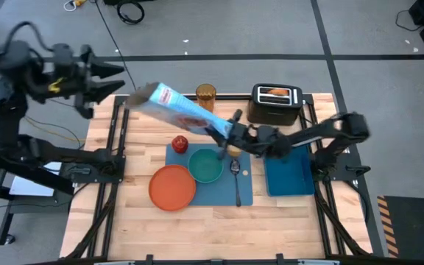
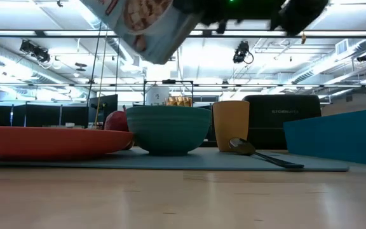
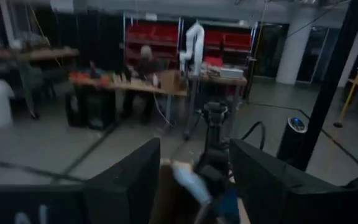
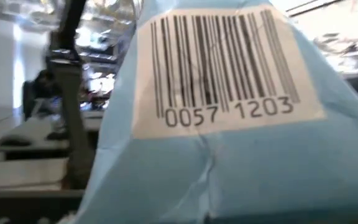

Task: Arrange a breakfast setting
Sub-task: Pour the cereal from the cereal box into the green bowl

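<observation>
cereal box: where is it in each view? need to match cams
High: cereal box tilted above the table's back-left part, one end in the right gripper.
Low: top centre, hanging over the teal bowl.
Left wrist: a pale blurred shape between the fingers; cannot tell if it is the box.
Right wrist: fills the picture, barcode facing the camera.
Shared landmark: the teal bowl, in high and low only.

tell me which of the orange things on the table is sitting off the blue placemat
The amber cup, standing on bare wood behind the placemat beside the toaster. The orange plate overlaps the placemat's left edge.
</observation>
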Motion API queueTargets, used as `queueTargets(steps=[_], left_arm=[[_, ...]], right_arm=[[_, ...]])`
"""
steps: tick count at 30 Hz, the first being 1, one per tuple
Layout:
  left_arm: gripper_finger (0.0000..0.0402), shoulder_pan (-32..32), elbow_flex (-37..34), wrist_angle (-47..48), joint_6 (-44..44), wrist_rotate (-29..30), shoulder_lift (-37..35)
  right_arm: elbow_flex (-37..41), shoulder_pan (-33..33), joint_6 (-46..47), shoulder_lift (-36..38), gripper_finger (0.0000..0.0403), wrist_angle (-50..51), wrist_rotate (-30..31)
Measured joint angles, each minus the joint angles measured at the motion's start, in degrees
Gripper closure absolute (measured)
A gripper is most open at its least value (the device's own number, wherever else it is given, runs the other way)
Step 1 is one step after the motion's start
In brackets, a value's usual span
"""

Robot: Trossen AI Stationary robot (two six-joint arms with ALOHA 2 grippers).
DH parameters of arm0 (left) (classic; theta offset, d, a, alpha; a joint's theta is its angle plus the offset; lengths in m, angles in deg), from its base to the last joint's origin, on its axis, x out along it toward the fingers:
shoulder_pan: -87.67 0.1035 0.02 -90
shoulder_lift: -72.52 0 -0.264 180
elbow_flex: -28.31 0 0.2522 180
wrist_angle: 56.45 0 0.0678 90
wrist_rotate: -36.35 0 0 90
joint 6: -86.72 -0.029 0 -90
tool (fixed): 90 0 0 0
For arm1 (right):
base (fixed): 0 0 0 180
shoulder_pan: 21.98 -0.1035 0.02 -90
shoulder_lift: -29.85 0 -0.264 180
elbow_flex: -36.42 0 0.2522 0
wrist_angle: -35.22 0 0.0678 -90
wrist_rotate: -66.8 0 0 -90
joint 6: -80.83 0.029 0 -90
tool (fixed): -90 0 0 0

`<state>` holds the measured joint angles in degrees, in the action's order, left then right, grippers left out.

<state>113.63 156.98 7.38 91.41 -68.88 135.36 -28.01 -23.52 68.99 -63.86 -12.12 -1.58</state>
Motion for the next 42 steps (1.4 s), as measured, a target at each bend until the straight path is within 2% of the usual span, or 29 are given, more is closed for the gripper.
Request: queueTargets(steps=[3,7,11,19,22,25,30,36,42], left_arm=[[0.0195,0.00,0.07,1.20,-3.52,0.60,-1.73],[0.0198,-0.06,0.06,4.32,-3.89,0.65,-1.99],[0.0205,-0.22,0.02,9.91,-3.98,0.67,-0.97],[0.0218,-3.35,-0.02,13.83,-3.85,0.67,2.92],[0.0218,-6.12,-0.02,13.73,-4.07,0.65,4.91],[0.0219,-8.55,-0.04,13.54,-4.97,0.74,7.09],[0.0219,-12.78,-0.04,13.61,-5.95,4.92,11.28],[0.0219,-16.66,-0.04,17.47,-7.27,12.01,16.06],[0.0219,-19.35,-0.04,25.80,-4.84,14.66,20.36]], right_arm=[[2.19,-2.63,2.26,8.55,0.0263,11.74,-0.25],[2.53,-6.44,6.24,19.60,0.0263,32.59,-0.38],[2.53,-10.66,11.32,30.02,0.0263,49.13,-0.69],[2.53,-18.40,22.32,43.88,0.0264,75.61,-0.12],[2.53,-20.06,25.19,47.83,0.0264,83.07,2.85],[2.53,-20.54,26.96,50.87,0.0264,89.67,5.39],[1.96,-20.52,27.29,53.49,0.0264,97.24,5.27],[-1.32,-20.24,27.61,52.08,0.0264,105.35,5.26],[-4.47,-18.52,25.78,49.04,0.0264,109.38,2.42]])
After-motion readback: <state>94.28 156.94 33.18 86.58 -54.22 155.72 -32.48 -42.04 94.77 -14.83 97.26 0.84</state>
